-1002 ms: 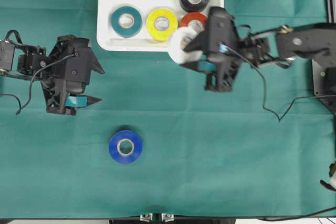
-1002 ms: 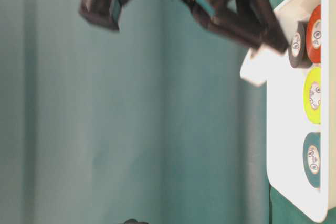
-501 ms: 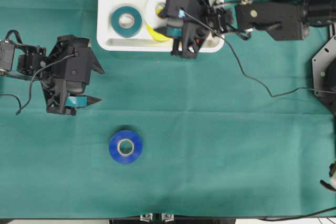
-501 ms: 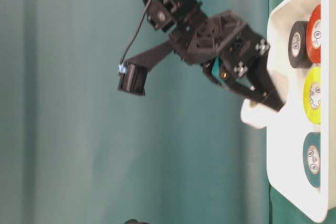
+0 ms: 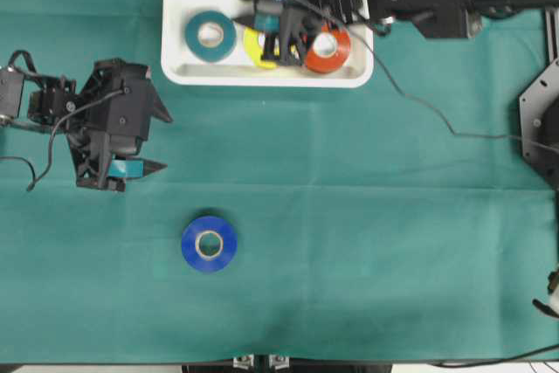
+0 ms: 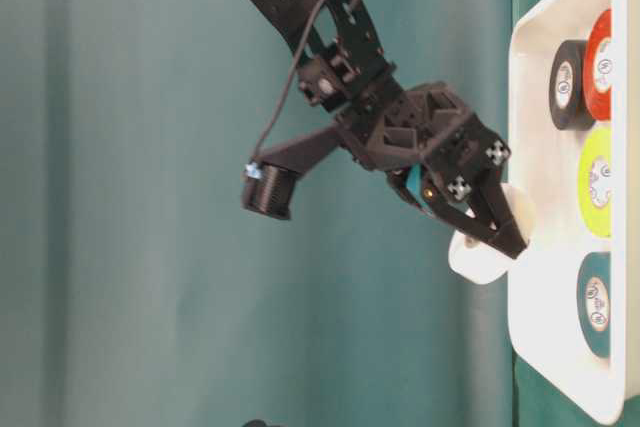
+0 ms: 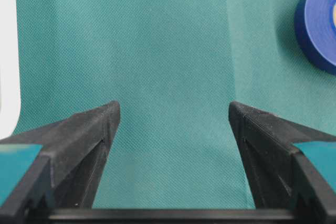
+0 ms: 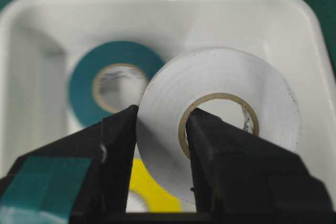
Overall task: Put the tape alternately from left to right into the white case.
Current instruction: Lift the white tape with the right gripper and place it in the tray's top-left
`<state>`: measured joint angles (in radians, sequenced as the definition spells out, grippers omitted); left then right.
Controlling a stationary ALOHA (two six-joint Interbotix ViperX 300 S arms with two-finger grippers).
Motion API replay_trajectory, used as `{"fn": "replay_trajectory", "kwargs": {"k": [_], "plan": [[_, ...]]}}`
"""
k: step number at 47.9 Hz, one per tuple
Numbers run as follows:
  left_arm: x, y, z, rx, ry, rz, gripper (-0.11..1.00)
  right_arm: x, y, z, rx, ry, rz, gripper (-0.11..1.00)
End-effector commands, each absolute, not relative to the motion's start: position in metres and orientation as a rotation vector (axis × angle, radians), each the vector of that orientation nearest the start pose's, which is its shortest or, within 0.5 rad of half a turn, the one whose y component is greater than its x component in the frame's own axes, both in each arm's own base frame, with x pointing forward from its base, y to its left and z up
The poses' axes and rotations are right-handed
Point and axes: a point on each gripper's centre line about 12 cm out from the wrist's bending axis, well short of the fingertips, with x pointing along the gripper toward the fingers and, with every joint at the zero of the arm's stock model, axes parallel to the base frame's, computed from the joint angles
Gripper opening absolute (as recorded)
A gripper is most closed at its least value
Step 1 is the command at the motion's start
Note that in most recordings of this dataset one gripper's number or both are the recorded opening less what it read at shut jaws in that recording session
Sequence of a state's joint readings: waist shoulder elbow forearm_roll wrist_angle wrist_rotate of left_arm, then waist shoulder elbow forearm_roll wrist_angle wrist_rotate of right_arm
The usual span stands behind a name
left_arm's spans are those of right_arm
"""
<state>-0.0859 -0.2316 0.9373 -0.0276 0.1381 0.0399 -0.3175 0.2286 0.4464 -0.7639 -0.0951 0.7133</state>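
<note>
The blue roll point(image 5: 209, 245) lay flat on the green cloth point(image 5: 349, 242), closest to the front edge and all by itself. It was well apart from the white case point(image 5: 177, 68), so it was probably the last tape left to pick up.

A little farther back, on the left, the left gripper point(image 5: 138, 169) hung over bare cloth. Its two fingers stood wide apart with nothing between them. The blue roll showed at the corner of its own camera view, so this hand looked like the one ready to take the next turn.

Farthest back sat the white case, with most of the tape inside. The teal roll point(image 5: 210, 35), the yellow roll point(image 5: 258, 48) and the red roll point(image 5: 327, 48) lay flat in a row. The black roll point(image 6: 566, 84) was in the case beside the red one, seen from the table-level view; from above the arm hid it.

The right gripper point(image 8: 160, 129) reached over the case, pinching the white roll point(image 8: 220, 114). One finger went through the hole and the other pressed on the outside, so the roll was held roughly flat and could not slip. It was held above the case floor, over the bare spot behind the teal and yellow rolls. That looked like the place where it should be set down.
</note>
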Motion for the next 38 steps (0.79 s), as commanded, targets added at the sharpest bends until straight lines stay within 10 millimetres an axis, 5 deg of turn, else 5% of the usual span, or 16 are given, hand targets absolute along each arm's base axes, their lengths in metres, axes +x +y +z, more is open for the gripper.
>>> {"fn": "replay_trajectory", "kwargs": {"k": [1, 38], "plan": [[0.297, -0.027, 0.158, 0.045, 0.814, -0.092, 0.85, 0.444, -0.145, 0.164, 0.070, 0.553, -0.237, 0.30], [0.297, -0.027, 0.156, 0.044, 0.818, -0.091, 0.85, 0.466, -0.153, 0.149, 0.090, 0.499, -0.188, 0.30]]}}
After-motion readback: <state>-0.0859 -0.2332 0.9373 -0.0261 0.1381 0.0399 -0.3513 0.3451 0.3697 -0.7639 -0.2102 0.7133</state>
